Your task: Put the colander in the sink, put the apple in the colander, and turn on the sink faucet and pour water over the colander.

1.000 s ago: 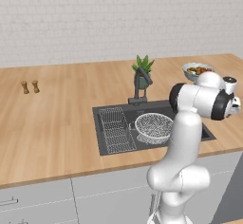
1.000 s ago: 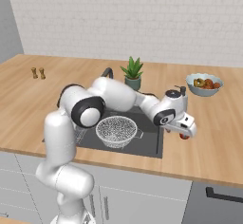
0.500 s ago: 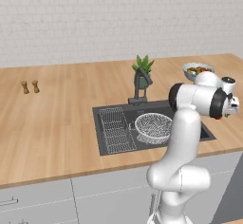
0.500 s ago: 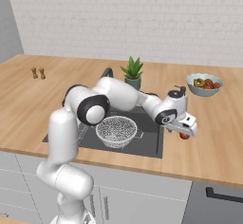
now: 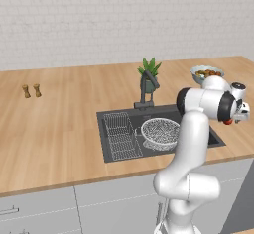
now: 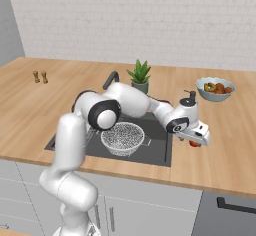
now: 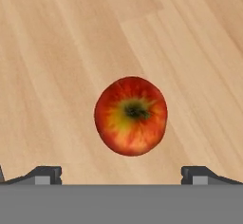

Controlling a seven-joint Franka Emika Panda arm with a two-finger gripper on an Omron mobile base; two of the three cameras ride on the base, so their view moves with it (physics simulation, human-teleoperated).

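Note:
The silvery mesh colander (image 5: 159,131) (image 6: 122,136) sits in the dark sink (image 5: 102,129) (image 6: 158,149), right of a wire rack. On the wooden counter just right of the sink lies the red apple (image 5: 228,121) (image 6: 194,143) (image 7: 131,115). My gripper (image 5: 239,116) (image 6: 197,139) (image 7: 121,173) hangs right above it, open, its fingertips wide apart on either side of the fruit and not touching it. Behind the basin stands the faucet (image 5: 147,87) (image 6: 111,78), and no water shows.
A wire rack (image 5: 120,134) fills the sink's left half. A potted plant (image 5: 150,69) (image 6: 140,75) stands behind the faucet. A pale fruit bowl (image 5: 206,73) (image 6: 215,88) is at the back right. Two small shakers (image 5: 31,90) (image 6: 40,76) stand far left.
The hand has eased slightly right and down over the apple while the arm's elbow swung a little. The colander and apple have stayed put.

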